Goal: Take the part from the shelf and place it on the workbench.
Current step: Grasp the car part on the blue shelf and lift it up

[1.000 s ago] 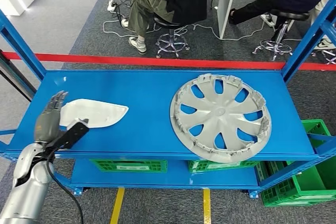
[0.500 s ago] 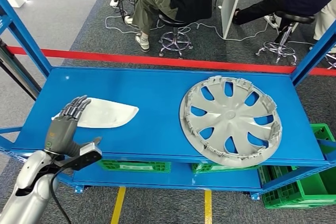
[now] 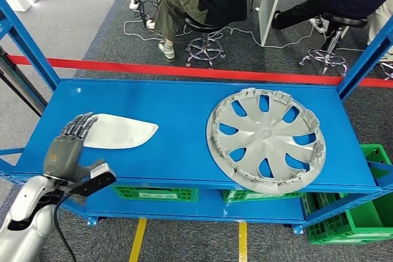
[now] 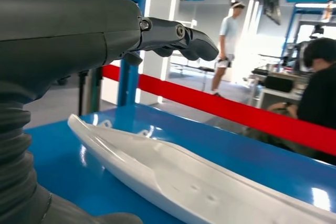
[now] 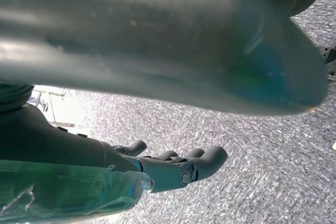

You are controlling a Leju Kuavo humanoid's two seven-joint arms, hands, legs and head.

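A long white plastic part (image 3: pixel 121 132) lies flat on the left of the blue shelf (image 3: pixel 180 121). My left hand (image 3: pixel 65 148) hovers at its left end. The fingers (image 3: pixel 78 124) are spread over the tip and the thumb sticks out at the shelf's front edge. In the left wrist view the fingers (image 4: pixel 180 38) stretch out above the white part (image 4: pixel 186 182) with a gap between, holding nothing. My right hand (image 5: pixel 174 169) hangs over grey carpet with its fingers extended and nothing in them.
A large grey wheel cover (image 3: pixel 265 140) lies on the right half of the shelf. Blue uprights (image 3: pixel 27 47) stand at both ends. Green crates (image 3: pixel 352 219) sit below. Beyond a red tape line (image 3: pixel 185 70), people sit on stools (image 3: pixel 204 35).
The whole view has shifted a little, so the camera moved. My left hand stays at the white part's left end, and its thumb now points out along the shelf's front edge.
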